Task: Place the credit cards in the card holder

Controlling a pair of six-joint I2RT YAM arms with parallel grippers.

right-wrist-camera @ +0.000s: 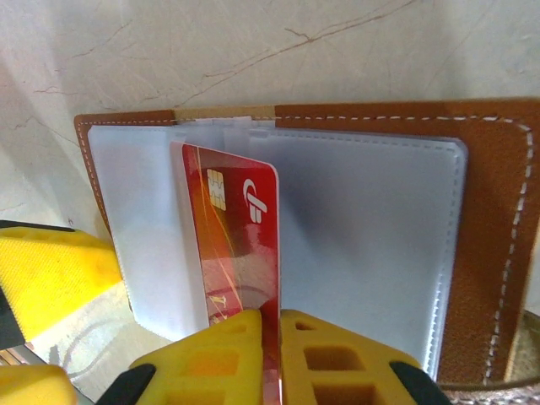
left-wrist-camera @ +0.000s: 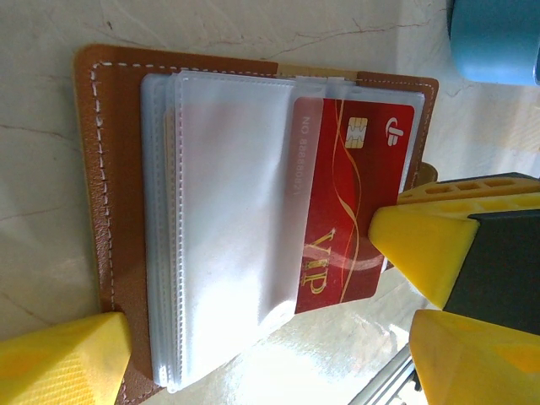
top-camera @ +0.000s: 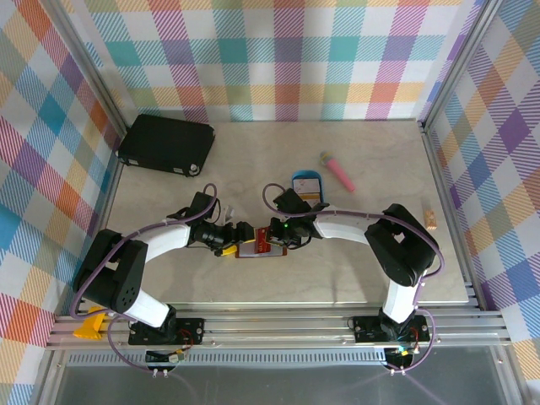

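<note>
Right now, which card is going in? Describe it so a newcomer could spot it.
At the table's near middle lies the open brown card holder with frosted sleeves. Pinched in the right claw, partly inside a sleeve, is the red card: gold chip, gold swirls and VIP lettering against the pale plastic.

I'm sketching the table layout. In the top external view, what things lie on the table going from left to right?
Going rightward: black case → card holder → blue tray → pink stick → tan block by the right rail.
</note>
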